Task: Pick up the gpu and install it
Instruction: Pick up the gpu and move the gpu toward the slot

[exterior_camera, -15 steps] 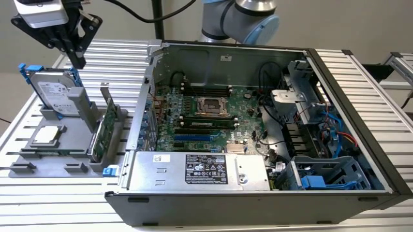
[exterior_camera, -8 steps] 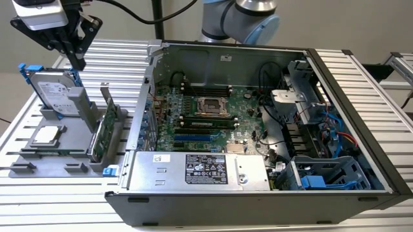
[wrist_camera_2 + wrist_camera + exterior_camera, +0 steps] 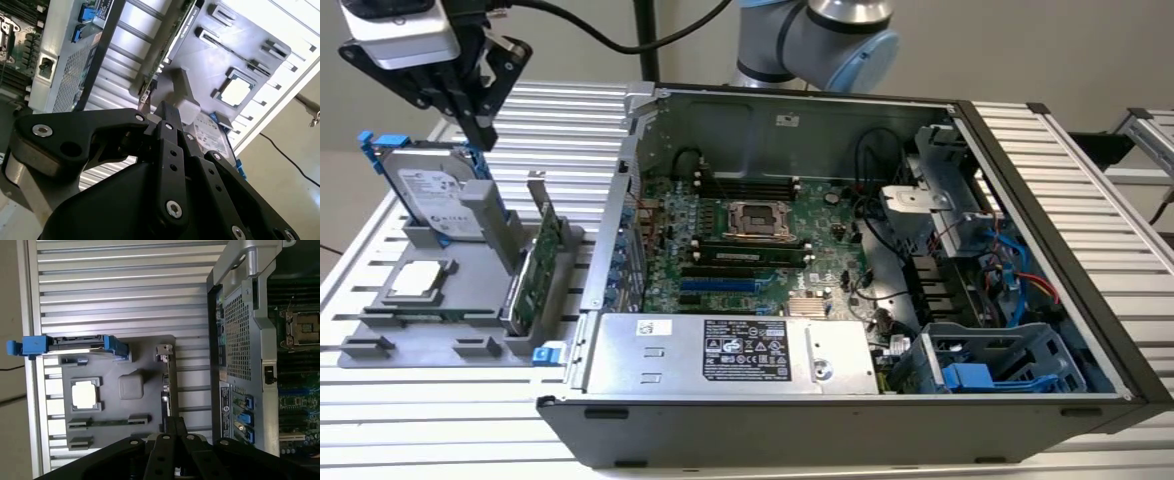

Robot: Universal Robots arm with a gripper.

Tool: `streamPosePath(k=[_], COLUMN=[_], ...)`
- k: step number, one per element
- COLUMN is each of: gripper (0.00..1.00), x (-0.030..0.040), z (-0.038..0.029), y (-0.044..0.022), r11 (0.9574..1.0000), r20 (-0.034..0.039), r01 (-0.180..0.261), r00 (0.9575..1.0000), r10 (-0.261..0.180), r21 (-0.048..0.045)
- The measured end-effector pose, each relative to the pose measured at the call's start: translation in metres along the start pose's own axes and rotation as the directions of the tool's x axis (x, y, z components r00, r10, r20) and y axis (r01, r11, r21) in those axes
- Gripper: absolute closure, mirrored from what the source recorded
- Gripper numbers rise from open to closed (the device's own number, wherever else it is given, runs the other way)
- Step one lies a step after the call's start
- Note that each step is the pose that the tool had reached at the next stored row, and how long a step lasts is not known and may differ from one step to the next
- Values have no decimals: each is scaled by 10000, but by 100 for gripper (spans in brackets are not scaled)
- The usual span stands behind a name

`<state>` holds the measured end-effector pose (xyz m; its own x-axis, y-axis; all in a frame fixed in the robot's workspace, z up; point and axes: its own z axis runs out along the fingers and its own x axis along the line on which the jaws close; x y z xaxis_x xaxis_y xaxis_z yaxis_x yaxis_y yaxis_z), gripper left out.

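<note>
The gpu (image 3: 534,268) stands on its long edge in a slot of the grey holder tray (image 3: 454,315), at the exterior view's left of the open computer case (image 3: 1067,330). Its silver bracket points up. In the first wrist view the gpu (image 3: 166,385) is a thin edge, and in the second wrist view the gpu (image 3: 170,45) runs along the tray. My gripper (image 3: 483,138) hangs to the right of the hard drive and well above the card. Its black fingers (image 3: 167,115) lie together with nothing between them. The gripper (image 3: 173,421) points down toward the card's near end.
A silver hard drive (image 3: 434,195) in a blue frame stands upright at the tray's back. A CPU chip (image 3: 420,280) lies flat on the tray. Inside the case are the motherboard (image 3: 747,240), a power supply (image 3: 734,352) and blue drive bays (image 3: 987,365). A ribbed metal table (image 3: 560,110) carries everything.
</note>
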<state>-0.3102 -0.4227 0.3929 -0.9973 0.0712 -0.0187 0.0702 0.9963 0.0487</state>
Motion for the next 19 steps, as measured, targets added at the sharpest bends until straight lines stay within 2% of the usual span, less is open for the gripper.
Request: streamPosePath(k=[19], gripper=[100], x=[-27], z=[-9], y=[-197], r11=[10000], r20=[0], r01=[0], r00=[10000], r10=[0], r21=[-5])
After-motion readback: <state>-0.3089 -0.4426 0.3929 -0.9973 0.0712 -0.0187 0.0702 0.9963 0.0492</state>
